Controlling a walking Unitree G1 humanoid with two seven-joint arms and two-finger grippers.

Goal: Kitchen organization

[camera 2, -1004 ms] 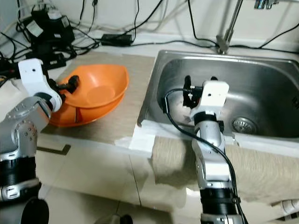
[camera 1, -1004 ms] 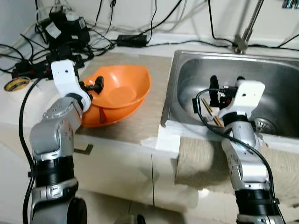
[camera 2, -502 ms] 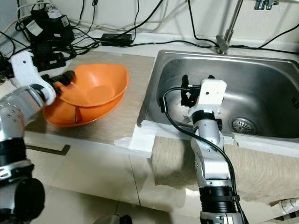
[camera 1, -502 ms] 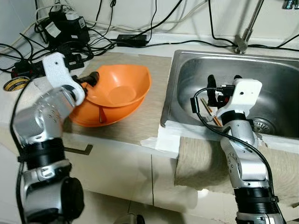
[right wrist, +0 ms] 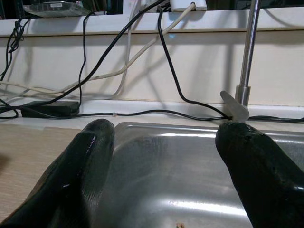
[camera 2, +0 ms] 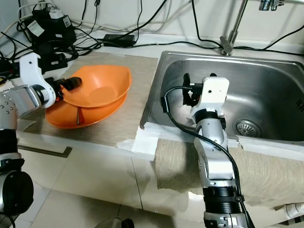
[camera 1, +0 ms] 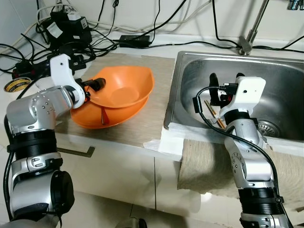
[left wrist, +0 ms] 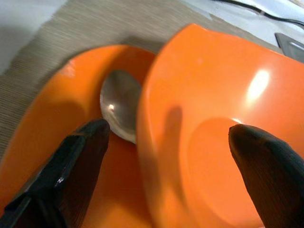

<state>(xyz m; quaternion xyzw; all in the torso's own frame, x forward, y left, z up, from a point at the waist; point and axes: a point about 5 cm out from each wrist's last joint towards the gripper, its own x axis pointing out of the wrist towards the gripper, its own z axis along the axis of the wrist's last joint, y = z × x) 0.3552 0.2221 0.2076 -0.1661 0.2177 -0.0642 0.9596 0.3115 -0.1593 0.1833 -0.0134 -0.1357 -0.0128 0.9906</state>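
Note:
Two orange bowls sit nested on the woven mat left of the sink. The upper bowl (camera 1: 121, 92) leans inside the lower bowl (camera 1: 92, 118). A metal spoon (left wrist: 118, 104) lies in the lower one, partly under the upper bowl. My left gripper (camera 1: 96, 84) is open astride the upper bowl's left rim, one finger (left wrist: 80, 156) outside over the spoon and the other inside. My right gripper (camera 1: 226, 77) hangs open above the steel sink (camera 1: 285, 80) with nothing between its fingers. Chopsticks (camera 1: 212, 111) lie on the sink floor below it.
A tangle of black cables and power bricks (camera 1: 66, 26) crowds the back left of the counter, with a tape roll (camera 1: 16, 85) at the far left. The faucet (camera 1: 251, 28) rises behind the sink. A beige cloth (camera 1: 204, 161) drapes over the counter's front edge.
The upper bowl, already resting in the lower bowl a second ago, has hardly moved. My left arm has swung outward; the right arm has barely moved.

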